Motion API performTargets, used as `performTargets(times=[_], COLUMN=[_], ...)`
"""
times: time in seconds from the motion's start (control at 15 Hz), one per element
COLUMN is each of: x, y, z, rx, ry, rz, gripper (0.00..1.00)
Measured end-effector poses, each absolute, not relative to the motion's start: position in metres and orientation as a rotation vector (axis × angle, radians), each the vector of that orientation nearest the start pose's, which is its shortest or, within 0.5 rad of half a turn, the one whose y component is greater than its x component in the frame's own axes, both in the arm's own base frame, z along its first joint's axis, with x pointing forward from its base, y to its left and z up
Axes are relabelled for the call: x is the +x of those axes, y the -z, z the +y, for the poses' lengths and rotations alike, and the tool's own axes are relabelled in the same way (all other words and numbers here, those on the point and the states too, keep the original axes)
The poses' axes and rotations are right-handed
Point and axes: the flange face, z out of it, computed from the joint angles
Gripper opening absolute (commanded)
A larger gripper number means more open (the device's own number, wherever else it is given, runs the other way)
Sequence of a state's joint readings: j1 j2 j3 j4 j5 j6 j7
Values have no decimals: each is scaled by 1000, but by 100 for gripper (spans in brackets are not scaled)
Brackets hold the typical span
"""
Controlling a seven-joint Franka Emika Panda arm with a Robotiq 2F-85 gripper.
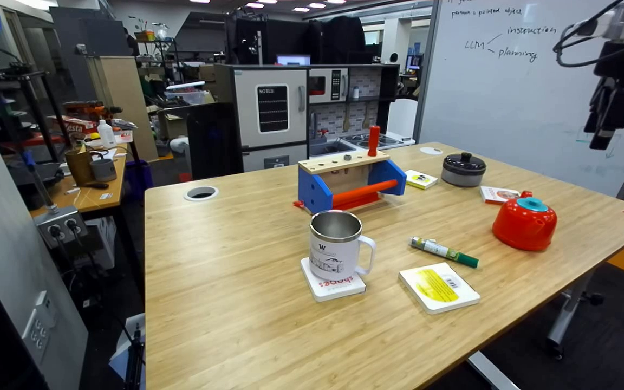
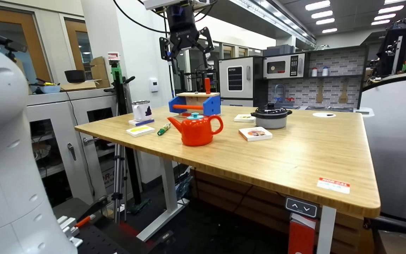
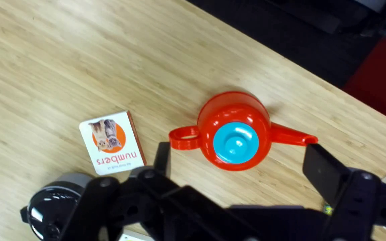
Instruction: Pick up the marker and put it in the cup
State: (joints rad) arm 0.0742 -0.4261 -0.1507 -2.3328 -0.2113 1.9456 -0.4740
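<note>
The marker (image 1: 444, 252), green with a pale label, lies on the table between the yellow-patched card and the red teapot. It also shows in an exterior view (image 2: 164, 129); in the wrist view only a small bit (image 3: 328, 209) shows beside a finger. The cup (image 1: 333, 249) is a white mug with a silver rim and inside. It stands upright on a small white book, also seen in an exterior view (image 2: 142, 111); it is out of the wrist view. My gripper (image 2: 187, 58) is open and empty, high above the table, with its fingers (image 3: 238, 159) spread wide.
A red teapot (image 1: 525, 223) with a blue lid shows between the fingers in the wrist view (image 3: 235, 130), below them. A blue and orange toy bench (image 1: 344, 184) stands behind the cup. A lidded pot (image 2: 271, 116) and small books (image 1: 439, 288) lie around.
</note>
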Motion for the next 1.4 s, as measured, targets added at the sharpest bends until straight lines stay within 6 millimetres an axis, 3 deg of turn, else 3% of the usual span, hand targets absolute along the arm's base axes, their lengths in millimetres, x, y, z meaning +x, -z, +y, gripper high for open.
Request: performTargets(times=[0.27, 0.47, 0.73, 1.13, 1.4], x=[447, 456, 467, 482, 489], y=[-506, -509, -514, -505, -508], z=[-4, 13, 16, 17, 23], rx=[-3174, -3163, -3121, -2947, -2926], ry=[1, 5, -4, -125, -158], rz=[-948, -1019, -1185, -1604, -1740], gripper=[100, 100, 100, 100, 100])
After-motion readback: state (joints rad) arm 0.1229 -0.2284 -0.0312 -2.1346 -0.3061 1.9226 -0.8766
